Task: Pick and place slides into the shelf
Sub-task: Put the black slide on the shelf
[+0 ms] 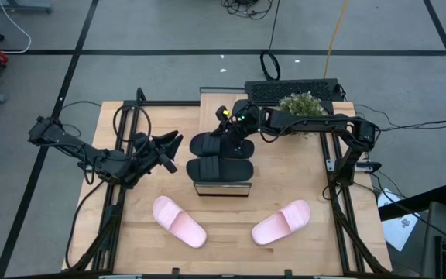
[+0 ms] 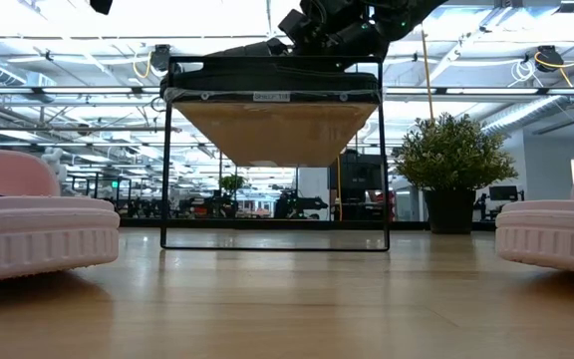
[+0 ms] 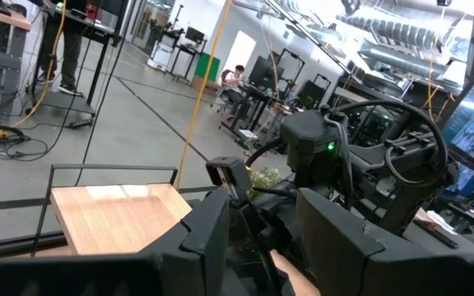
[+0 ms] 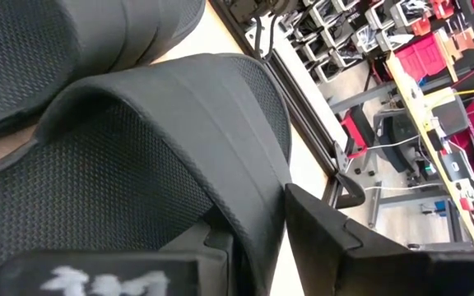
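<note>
Right tool (image 1: 224,133) grips a black slide's (image 1: 221,144) strap; 2 pink slides (image 1: 179,222) nearby.

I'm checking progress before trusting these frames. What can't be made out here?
- High view: the right gripper hides part of the far black slide, so its seating on the shelf is unclear.
- Low view: the shelf top blocks the far black slide; pink slides are cut off by the edges.
- Left wrist view: the left gripper covers the shelf's contents.

Two black slides (image 1: 220,156) atop shelf (image 1: 223,188), two pink slides (image 1: 180,222) on tabletop
</note>
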